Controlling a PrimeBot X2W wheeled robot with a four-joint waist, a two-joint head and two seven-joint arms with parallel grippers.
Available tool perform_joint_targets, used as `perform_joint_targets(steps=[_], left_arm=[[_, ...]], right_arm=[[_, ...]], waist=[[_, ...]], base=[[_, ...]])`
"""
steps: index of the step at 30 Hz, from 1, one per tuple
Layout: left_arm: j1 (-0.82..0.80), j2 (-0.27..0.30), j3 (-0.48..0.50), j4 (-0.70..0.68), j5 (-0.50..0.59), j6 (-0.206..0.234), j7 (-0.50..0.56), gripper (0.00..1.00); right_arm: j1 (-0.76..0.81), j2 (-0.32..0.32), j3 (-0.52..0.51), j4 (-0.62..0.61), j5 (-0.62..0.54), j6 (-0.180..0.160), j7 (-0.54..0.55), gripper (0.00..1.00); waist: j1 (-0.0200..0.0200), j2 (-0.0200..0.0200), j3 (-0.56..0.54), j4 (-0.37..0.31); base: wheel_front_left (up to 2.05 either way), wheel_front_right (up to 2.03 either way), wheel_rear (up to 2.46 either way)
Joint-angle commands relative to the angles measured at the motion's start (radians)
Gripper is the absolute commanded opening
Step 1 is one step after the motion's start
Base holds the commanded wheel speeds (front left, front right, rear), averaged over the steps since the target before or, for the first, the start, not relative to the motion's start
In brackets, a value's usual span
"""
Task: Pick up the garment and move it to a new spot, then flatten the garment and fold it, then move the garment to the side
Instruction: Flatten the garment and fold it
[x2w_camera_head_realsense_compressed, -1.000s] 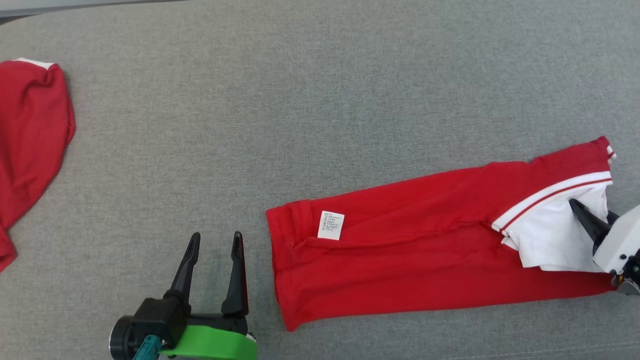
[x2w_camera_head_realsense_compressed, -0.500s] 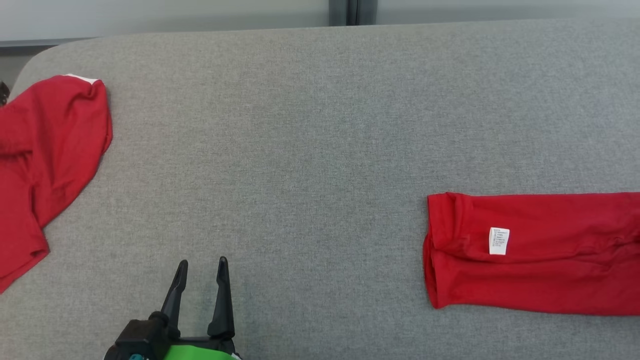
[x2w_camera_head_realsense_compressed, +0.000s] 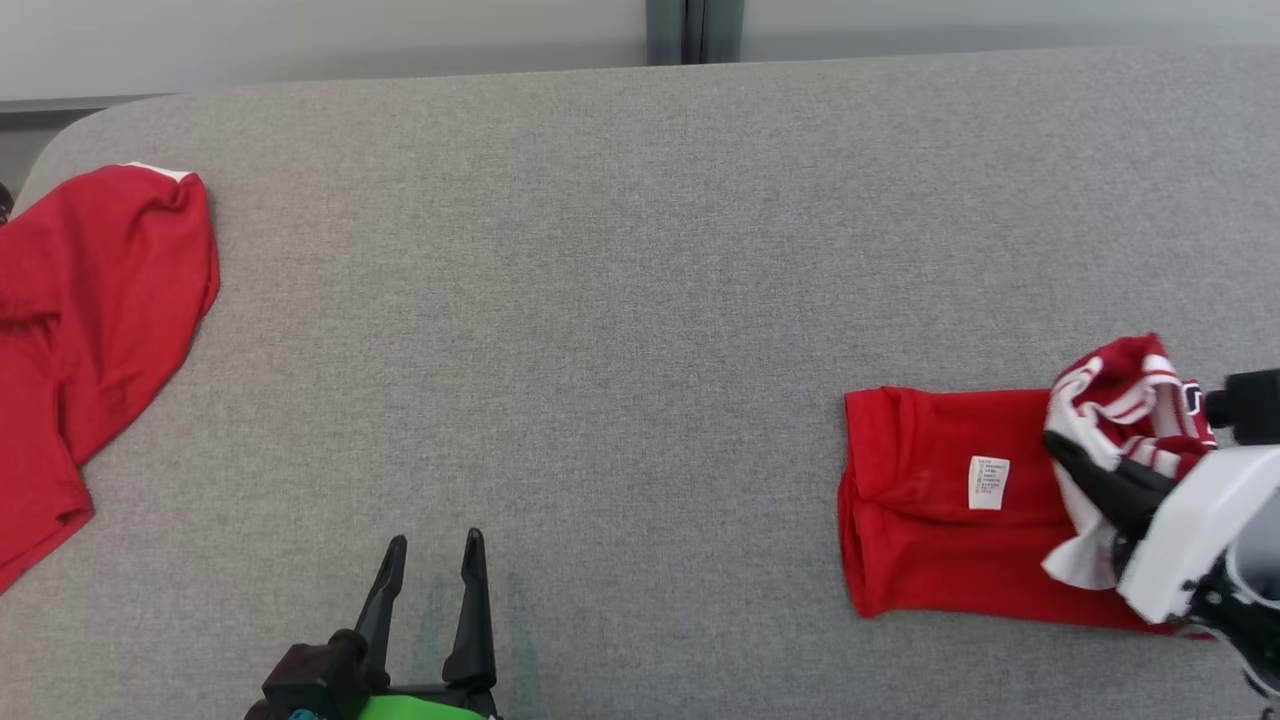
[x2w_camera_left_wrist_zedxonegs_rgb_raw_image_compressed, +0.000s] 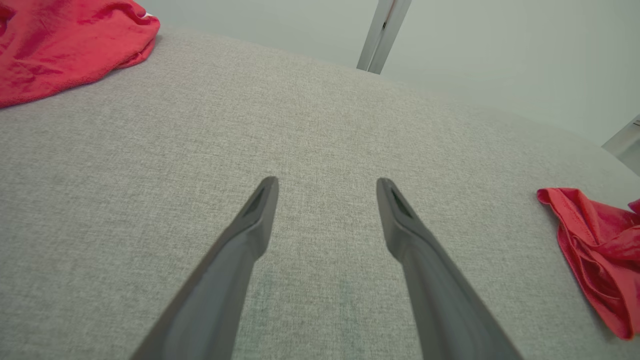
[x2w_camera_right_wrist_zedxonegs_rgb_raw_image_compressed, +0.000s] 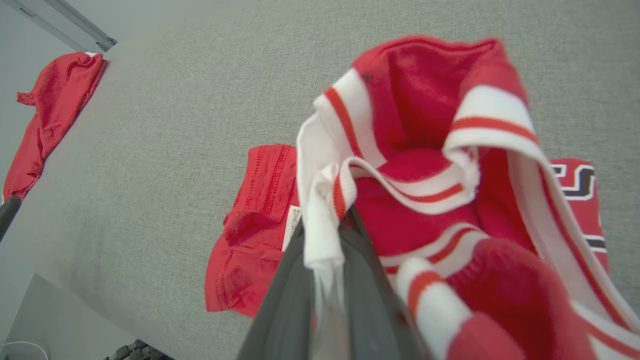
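Head view gives you the garment (x2w_camera_head_realsense_compressed: 930, 500) on the right side of the grey padded surface (x2w_camera_head_realsense_compressed: 620, 300), nearer the near edge than the far one. Its left part lies flat and red, with a white care label (x2w_camera_head_realsense_compressed: 988, 482) face up on it. Its right end, the part with white and red striped trim, stands bunched above the flat cloth. Your right gripper (x2w_camera_head_realsense_compressed: 1062, 450) is at that bunch, its dark fingers together and clamped on a white fold of the garment.

Right wrist view shows you the grip closely. The two fingers rise from the bottom edge with a strip of white cloth pinched between them, and the striped trim and red fabric hang over and to the right of them. Beyond the fingers, the flat red part and its label rest on the grey surface.

Your left gripper (x2w_camera_head_realsense_compressed: 435, 545) sits at the near edge, left of centre and well apart from the garment. Its fingers are spread with nothing between them. Left wrist view shows you bare grey surface between the tips, and a red corner of the garment at the right edge.

A second piece, a crumpled red cloth (x2w_camera_head_realsense_compressed: 90, 330), lies at the far left of the surface, well apart from both grippers.
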Motion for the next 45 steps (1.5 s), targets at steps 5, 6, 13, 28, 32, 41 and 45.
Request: perform_joint_targets(steps=[5,6,13,28,32,41,45], left_arm=[[-0.017,0.001,-0.01,0.021,-0.01,0.006,-0.003,1.0],[-0.017,0.001,-0.013,0.024,-0.01,0.006,-0.003,1.0],[-0.022,0.001,-0.028,0.039,-0.023,0.016,-0.003,1.0],[0.02,0.001,-0.006,0.034,-0.024,0.013,-0.003,1.0],[0.029,0.001,-0.003,0.012,-0.003,0.009,-0.003,1.0],[0.052,0.002,0.025,-0.003,0.032,-0.002,-0.003,1.0],[0.06,0.002,0.031,-0.001,0.04,-0.01,-0.003,1.0]], right_arm=[[-0.101,0.086,0.149,0.047,-0.05,0.0,0.01,0.0],[-0.111,0.097,0.166,0.058,-0.054,0.0,0.008,0.0],[-0.162,0.153,0.229,0.149,-0.083,0.0,-0.003,0.45],[0.03,0.133,-0.001,-0.023,-0.292,0.0,-0.406,1.0],[0.124,0.156,-0.108,0.045,-0.471,0.0,-0.549,1.0],[0.152,0.238,-0.145,0.287,-0.57,-0.001,-0.688,0.15],[0.088,0.244,-0.111,0.371,-0.586,-0.001,-0.699,0.0]], waist=[[0.0,0.0,-0.003,0.019],[0.0,0.0,-0.003,0.022],[0.0,0.0,-0.003,0.04],[0.0,0.0,-0.076,0.001],[0.0,0.0,-0.091,-0.018],[0.0,0.0,-0.097,-0.043],[0.0,0.0,-0.089,-0.052]], base=[[0.0,0.0,0.0],[0.0,0.0,0.0],[0.0,0.0,0.0],[0.0,0.0,0.0],[0.0,0.0,0.0],[0.0,0.0,0.0],[0.0,0.0,0.0]])
